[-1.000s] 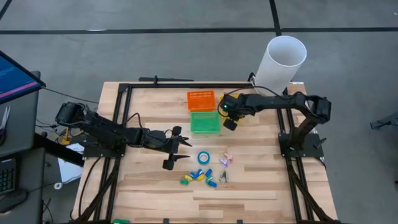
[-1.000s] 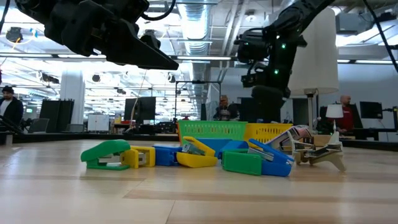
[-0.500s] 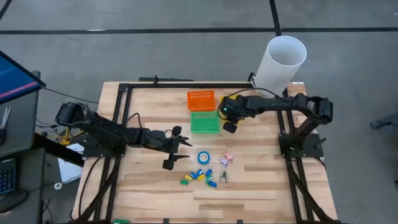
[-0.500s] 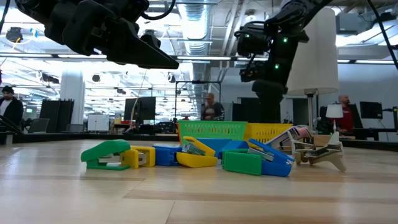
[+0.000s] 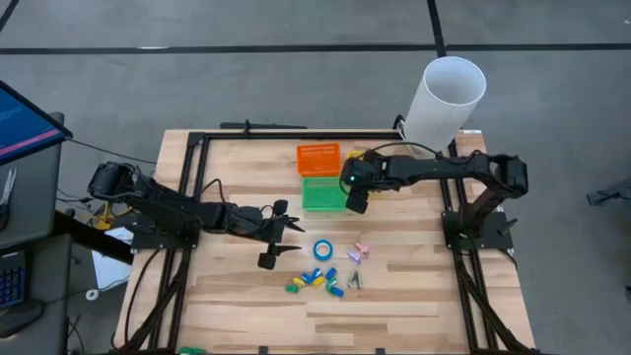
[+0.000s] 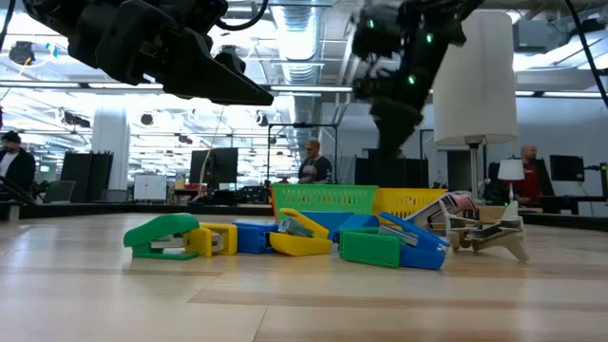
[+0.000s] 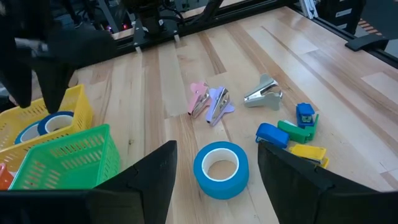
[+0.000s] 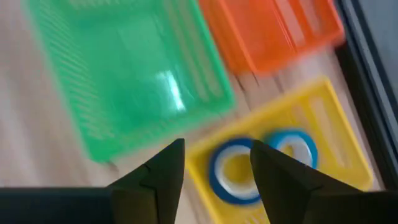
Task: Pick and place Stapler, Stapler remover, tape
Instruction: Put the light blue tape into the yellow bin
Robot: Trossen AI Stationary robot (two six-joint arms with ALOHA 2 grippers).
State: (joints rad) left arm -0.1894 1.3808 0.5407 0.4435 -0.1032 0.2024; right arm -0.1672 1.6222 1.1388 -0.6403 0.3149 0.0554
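One blue tape roll [image 5: 322,248] lies flat on the table. My left gripper [image 5: 297,237] hovers open just to its left, above the table, and the roll [image 7: 221,168] shows ahead between its fingers, untouched. Two more tape rolls [image 8: 233,169] [image 8: 292,149] lie in the yellow basket [image 8: 323,106]. My right gripper [image 8: 217,146] is open with nothing in it, above the edge between the green basket [image 5: 325,194] and the yellow one. Small staplers [image 5: 315,281] lie in a cluster at the table's near middle. Pink and purple staple removers [image 5: 358,252] and a metal one [image 7: 264,93] lie beside them.
An orange basket [image 5: 318,158] stands beyond the green one. A tall white cylinder [image 5: 446,99] stands at the far right corner. A black frame rail [image 5: 296,134] runs along the table's edges. In the low view, people stand in the room behind the table.
My right gripper has risen and swung toward the table's left, from over the yellow basket to the near right corner of the green basket. My left arm has kept still, and the things on the table have not moved.
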